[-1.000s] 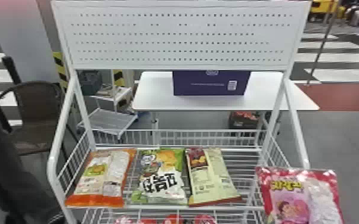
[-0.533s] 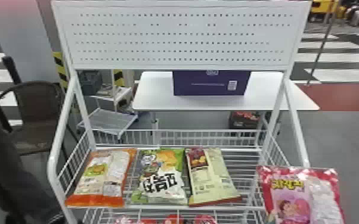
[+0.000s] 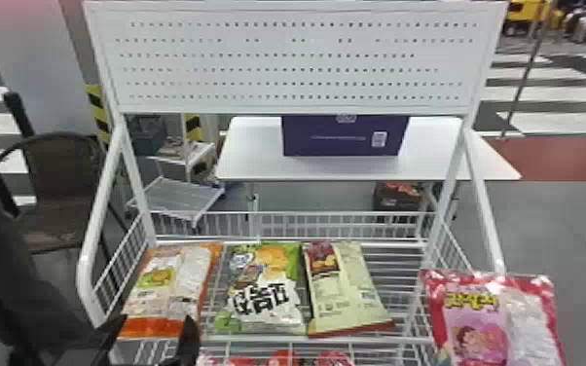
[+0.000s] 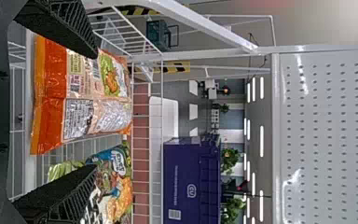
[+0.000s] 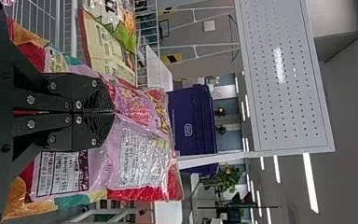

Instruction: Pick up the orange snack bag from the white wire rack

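Observation:
In the head view my left gripper (image 3: 153, 331) is at the front edge of the white wire rack (image 3: 253, 339), its two fingertips apart over the near end of the orange snack bag (image 3: 160, 287). The left wrist view has the left gripper (image 4: 95, 112) open, its fingers spread with the orange snack bag (image 4: 51, 98) lying beyond and partly between them. My right gripper (image 5: 113, 112) is shut on a pink snack bag (image 5: 144, 154); in the head view that pink snack bag (image 3: 482, 336) hangs at the rack's right side.
Right of the orange bag on the shelf lie a green bag (image 3: 263, 287) and a pale yellow-green bag (image 3: 345, 287). Red packages (image 3: 282, 359) sit on the tier below. A perforated white panel (image 3: 297, 58) stands above; behind are a white table (image 3: 258, 165) and a purple box (image 3: 345, 136).
My left gripper has come into the head view from the bottom edge, up to the near end of the orange bag. The pink bag at the right has stayed nearly where it was.

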You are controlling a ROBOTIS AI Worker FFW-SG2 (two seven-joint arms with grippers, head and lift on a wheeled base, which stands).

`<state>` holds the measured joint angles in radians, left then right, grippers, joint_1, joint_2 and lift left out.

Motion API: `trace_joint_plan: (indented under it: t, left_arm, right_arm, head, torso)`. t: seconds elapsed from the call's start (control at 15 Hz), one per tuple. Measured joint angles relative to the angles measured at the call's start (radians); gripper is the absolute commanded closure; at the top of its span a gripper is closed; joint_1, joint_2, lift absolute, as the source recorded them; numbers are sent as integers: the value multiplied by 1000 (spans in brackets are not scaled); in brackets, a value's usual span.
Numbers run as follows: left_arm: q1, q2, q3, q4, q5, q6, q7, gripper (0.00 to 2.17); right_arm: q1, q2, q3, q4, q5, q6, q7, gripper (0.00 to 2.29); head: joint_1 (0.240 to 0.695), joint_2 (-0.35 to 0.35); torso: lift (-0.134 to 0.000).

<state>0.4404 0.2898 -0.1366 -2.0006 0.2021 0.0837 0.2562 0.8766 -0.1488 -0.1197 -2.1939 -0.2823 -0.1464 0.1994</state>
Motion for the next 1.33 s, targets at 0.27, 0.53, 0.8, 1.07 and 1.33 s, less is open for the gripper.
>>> trace_joint_plan:
  t: [0.27, 0.53, 0.8, 1.07, 1.33]
  left_arm:
    - [-221, -1, -12, 145, 3, 174, -24, 43]
    - [-354, 0, -15, 260, 40, 258, -57, 124]
    - [-384, -2, -14, 303, 56, 270, -67, 387]
    - [-391, -2, -4, 304, 62, 327, -76, 1467]
    - [-396, -3, -1, 298, 73, 373, -69, 1659]
  right_arm:
    - [0, 3, 0, 4, 0, 1, 0, 2162]
    - [-7, 3, -2, 16, 0, 1, 0, 2162]
    - [-13, 5, -5, 23, -1, 0, 0, 2162]
    - [-16, 6, -5, 25, -1, 0, 0, 2162]
    - [-16, 6, -6, 25, -1, -1, 0, 2162]
  head:
    - [499, 0]
    - [499, 0]
    - [499, 0]
    - [499, 0]
    - [499, 0]
  torso:
    - [0]
    - [0]
    - [0]
    - [0]
    - [0]
